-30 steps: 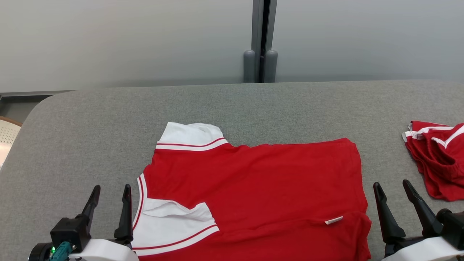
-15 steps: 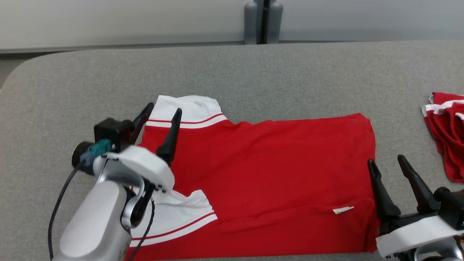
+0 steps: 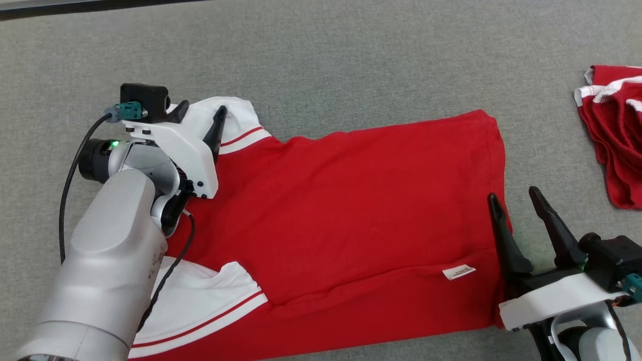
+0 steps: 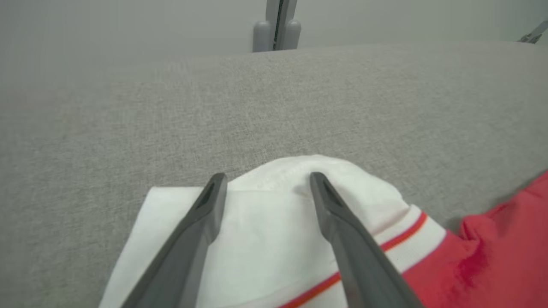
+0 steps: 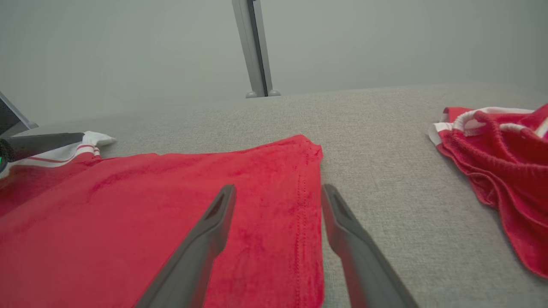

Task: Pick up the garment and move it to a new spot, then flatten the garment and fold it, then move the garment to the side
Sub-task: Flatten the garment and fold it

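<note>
left claw [image 3: 201, 111] wide over the white sleeve [image 4: 265, 214], right claw [image 3: 512, 195] wide at the shirt [image 3: 351, 200] hem [image 5: 306, 205]; fold likely starting, next pinch both edges.

Your grey table [image 3: 351, 60] carries a red shirt [image 3: 361, 200] at centre and a crumpled garment [image 3: 617, 140] at 3 o'clock.

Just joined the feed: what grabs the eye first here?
A red shirt trimmed in white lies spread flat across the middle of the grey surface. The left gripper hangs open over its far white sleeve, while the right gripper, also open, straddles the hem on the opposite side. A second red garment sits crumpled at the far right.
</note>
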Robot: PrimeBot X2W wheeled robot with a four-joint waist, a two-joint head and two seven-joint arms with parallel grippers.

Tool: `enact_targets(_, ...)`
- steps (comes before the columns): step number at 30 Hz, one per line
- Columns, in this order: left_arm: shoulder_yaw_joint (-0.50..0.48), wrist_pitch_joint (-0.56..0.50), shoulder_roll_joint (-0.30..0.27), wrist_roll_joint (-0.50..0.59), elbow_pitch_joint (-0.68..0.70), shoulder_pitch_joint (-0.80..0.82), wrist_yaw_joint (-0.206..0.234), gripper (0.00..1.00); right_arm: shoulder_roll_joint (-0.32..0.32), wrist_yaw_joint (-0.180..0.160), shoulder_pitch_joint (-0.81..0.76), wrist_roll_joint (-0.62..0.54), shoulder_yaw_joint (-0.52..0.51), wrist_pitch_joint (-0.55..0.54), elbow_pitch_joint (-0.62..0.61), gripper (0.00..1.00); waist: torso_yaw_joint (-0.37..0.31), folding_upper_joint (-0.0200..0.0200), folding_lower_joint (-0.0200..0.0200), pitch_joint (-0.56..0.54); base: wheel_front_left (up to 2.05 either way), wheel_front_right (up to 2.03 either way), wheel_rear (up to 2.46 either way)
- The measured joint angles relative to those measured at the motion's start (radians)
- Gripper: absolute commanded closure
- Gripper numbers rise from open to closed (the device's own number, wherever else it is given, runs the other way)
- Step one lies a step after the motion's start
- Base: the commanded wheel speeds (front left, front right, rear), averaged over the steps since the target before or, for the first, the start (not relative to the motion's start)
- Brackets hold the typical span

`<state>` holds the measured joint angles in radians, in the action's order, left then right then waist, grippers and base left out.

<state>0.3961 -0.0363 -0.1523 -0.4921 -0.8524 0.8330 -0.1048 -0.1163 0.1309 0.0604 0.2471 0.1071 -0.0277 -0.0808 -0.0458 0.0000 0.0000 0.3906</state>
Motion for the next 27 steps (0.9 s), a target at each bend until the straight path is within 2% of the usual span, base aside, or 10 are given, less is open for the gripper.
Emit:
enact_targets(4, 0.017, -0.042, 0.006, -0.003, -0.124, 0.051, -0.009, 0.0, 0.001, 0.0, 0.006, 0.003, -0.005, 0.005, 0.021, 0.0, -0.019, 0.0, 0.0, 0.015, 0.0, 0.0, 0.0)
enact_targets(5, 0.021, -0.051, 0.008, -0.003, -0.145, 0.066, -0.01, 0.15, 0.0, 0.0, 0.007, 0.004, -0.007, 0.006, 0.024, 0.0, -0.02, 0.0, 0.0, 0.015, 0.0, 0.0, 0.0)
enact_targets(6, 0.024, -0.057, 0.011, -0.006, -0.166, 0.078, -0.01, 0.42, 0.0, 0.0, 0.008, 0.005, -0.009, 0.006, 0.029, 0.0, -0.021, 0.0, 0.0, 0.014, 0.0, 0.0, 0.0)
enact_targets(7, 0.025, -0.057, 0.013, -0.01, -0.181, 0.084, -0.013, 0.63, 0.0, 0.0, 0.01, 0.006, -0.011, 0.006, 0.032, 0.0, -0.022, 0.0, 0.0, 0.014, 0.0, 0.0, 0.0)
enact_targets(8, 0.027, -0.056, 0.013, -0.012, -0.197, 0.091, -0.015, 1.0, -0.001, 0.0, 0.014, 0.007, -0.014, 0.004, 0.035, 0.0, -0.023, 0.0, 0.0, 0.013, 0.0, 0.0, 0.0)
enact_targets(14, 0.04, 0.03, 0.023, -0.013, -0.25, 0.102, -0.019, 1.0, -0.018, 0.0, 0.058, 0.018, -0.051, 0.006, 0.047, 0.0, -0.021, 0.0, 0.0, 0.005, 0.0, 0.0, 0.0)
enact_targets(19, 0.053, 0.099, 0.035, -0.017, -0.269, 0.114, -0.022, 1.0, -0.063, 0.0, 0.174, 0.042, -0.072, 0.002, 0.097, 0.0, -0.008, 0.0, 0.0, 0.001, 0.0, 0.0, 0.0)
enact_targets(25, 0.081, 0.166, 0.059, -0.018, -0.278, 0.121, -0.023, 1.0, -0.115, 0.0, 0.347, 0.075, -0.014, -0.021, 0.276, 0.0, 0.03, 0.0, 0.0, 0.004, 0.0, 0.0, 0.0)
enact_targets(27, 0.096, 0.188, 0.074, -0.021, -0.28, 0.135, -0.025, 1.0, -0.13, 0.0, 0.41, 0.099, 0.018, -0.024, 0.399, 0.0, 0.054, 0.0, 0.0, 0.01, 0.0, 0.0, 0.0)
